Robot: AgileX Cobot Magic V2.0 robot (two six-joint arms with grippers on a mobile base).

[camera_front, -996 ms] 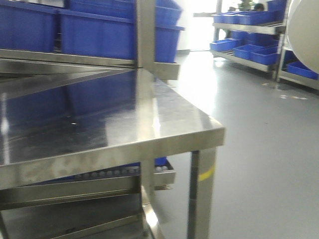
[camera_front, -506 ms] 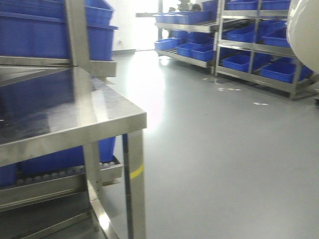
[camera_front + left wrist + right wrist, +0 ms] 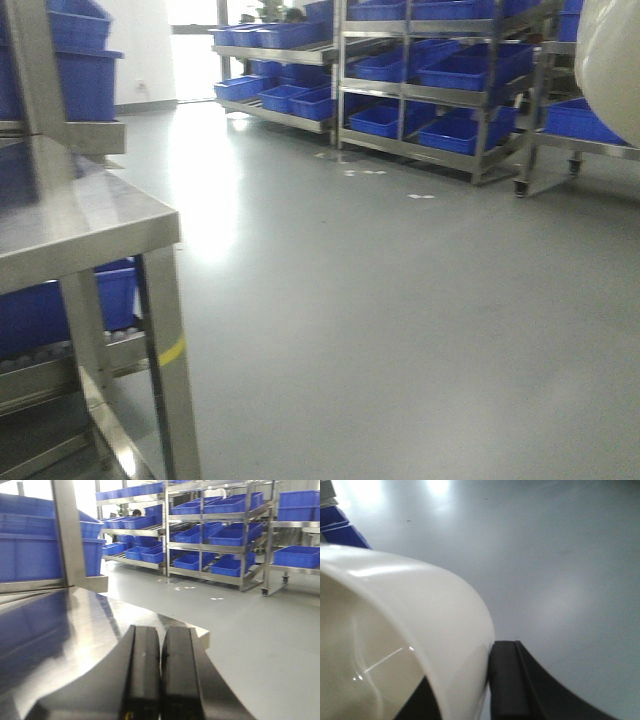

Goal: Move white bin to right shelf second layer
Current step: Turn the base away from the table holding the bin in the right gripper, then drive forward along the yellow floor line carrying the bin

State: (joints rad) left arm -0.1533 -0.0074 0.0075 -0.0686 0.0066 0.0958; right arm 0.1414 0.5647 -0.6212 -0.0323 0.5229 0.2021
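- The right gripper (image 3: pixel 462 692) is clamped on the rim of the white bin (image 3: pixel 420 620). One black finger (image 3: pixel 507 680) presses the outside of the glossy wall. The other sits dark inside the tub, and the wall is pinched between them.
- The white bin hangs in the air from that gripper, touching nothing else. Only the grey floor (image 3: pixel 560 555) shows beneath it.
- In the front view, the bin's rounded cream side bulges in at the upper right corner.
- Past the bin's rim, well away from the right gripper, the corner of a blue crate (image 3: pixel 342 530) peeks in.
- The left gripper (image 3: pixel 160 675) has its two black fingers pressed flat together with nothing between them.
- It hovers over the shiny steel table (image 3: pixel 75 645), close to the table's near corner.
- Beyond the left gripper and to its left stands an upright steel post (image 3: pixel 67 530). Stacked blue crates (image 3: pixel 30 555) sit behind the post.
- Straight ahead of the left gripper, well apart across the open floor, stand steel racks (image 3: pixel 215 535). Their sloping levels are loaded with more blue crates.
- In the front view, the table's corner leg carries a yellow band (image 3: pixel 172 352).
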